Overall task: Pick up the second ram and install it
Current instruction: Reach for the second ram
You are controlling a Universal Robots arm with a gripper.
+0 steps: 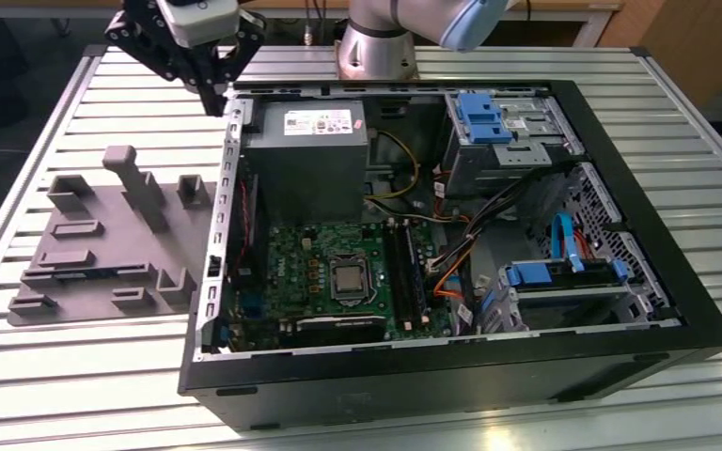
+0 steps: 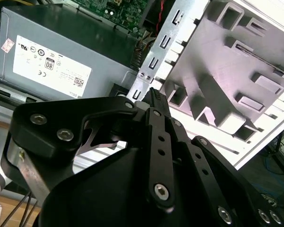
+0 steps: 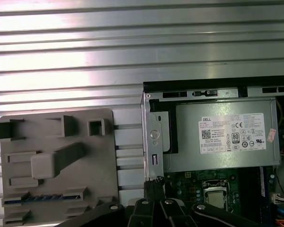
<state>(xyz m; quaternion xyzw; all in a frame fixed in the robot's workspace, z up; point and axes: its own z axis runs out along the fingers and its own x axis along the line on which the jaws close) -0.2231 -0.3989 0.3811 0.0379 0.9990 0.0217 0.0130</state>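
Observation:
The second ram (image 3: 35, 199) is a dark blue strip with black chips. It lies in a long slot near the front of the grey holder block (image 3: 57, 142) beside the computer case; in the exterior view that slot (image 1: 86, 273) looks dark. My gripper (image 1: 219, 101) hangs above the case's rear corner on the exterior view's left, between the holder block (image 1: 110, 235) and the power supply. Its fingertips (image 3: 154, 182) meet with nothing between them, and they sit well back from the ram. In the second wrist view the gripper (image 2: 152, 92) points at the case's metal edge.
The open black case (image 1: 699, 310) holds a grey power supply (image 1: 308, 150), the green motherboard (image 1: 298, 263) with long black sockets (image 1: 405, 272), loose cables and blue drive caddies (image 1: 480, 117). A tall post (image 1: 135, 183) rises from the holder block. The arm's base (image 1: 380, 47) stands behind on the slatted table (image 1: 86, 395).

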